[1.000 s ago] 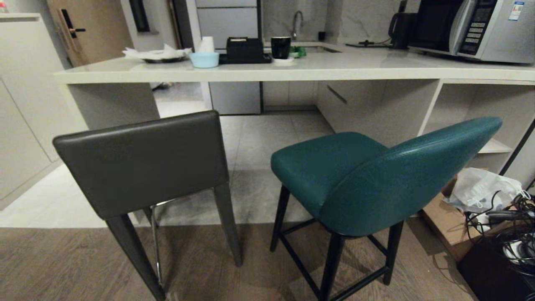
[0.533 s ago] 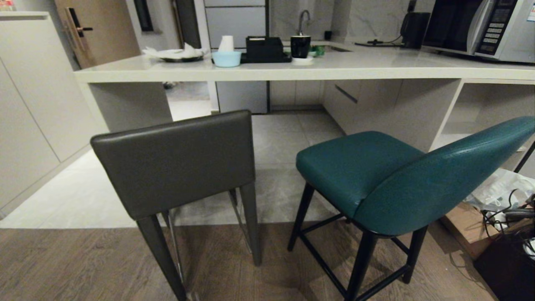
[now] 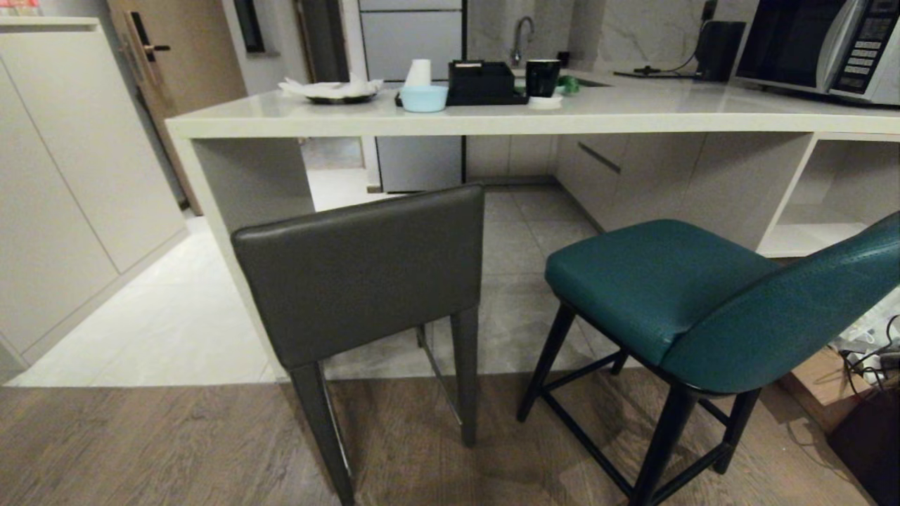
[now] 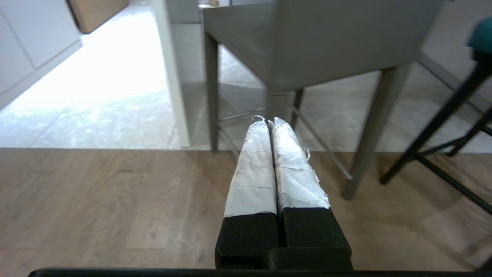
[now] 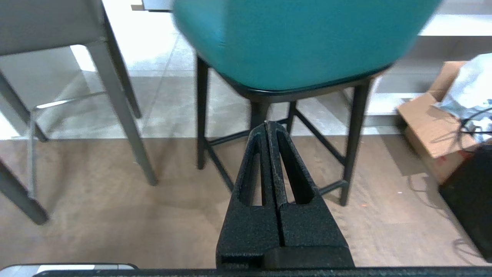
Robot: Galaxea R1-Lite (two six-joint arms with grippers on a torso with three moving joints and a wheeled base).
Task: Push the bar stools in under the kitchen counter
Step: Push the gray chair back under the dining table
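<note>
Standing out from the kitchen counter (image 3: 492,123), both bar stools show their backs to the head view. The dark grey stool (image 3: 362,270) sits below the tabletop's left end, beside the slab side panel (image 3: 249,183); its rear legs are on the wood floor (image 3: 140,450), the front ones on tile. The teal stool (image 3: 710,302) is to its right, turned at an angle so its curved back swings toward the right edge of the picture. Neither seat is under the tabletop yet. On the tabletop's far left stretch sit a plate heaped with white paper (image 3: 336,90), a pale blue bowl (image 3: 423,98) with a white cup behind it, a black tray (image 3: 485,83) and a black mug (image 3: 543,77); what the bowl and mug hold cannot be seen. A microwave (image 3: 819,46) stands at the right end.

In the left wrist view, the left tool (image 4: 268,122), its taped fingers pressed together and empty, points at the grey stool straight ahead, well apart from it.

In the right wrist view, the right tool (image 5: 268,125), closed on nothing, faces the teal stool's back. A cardboard box (image 5: 430,127) holding a white bag lies off to the side. Each arm looks nearest its own stool; the push should run straight toward the counter.
</note>
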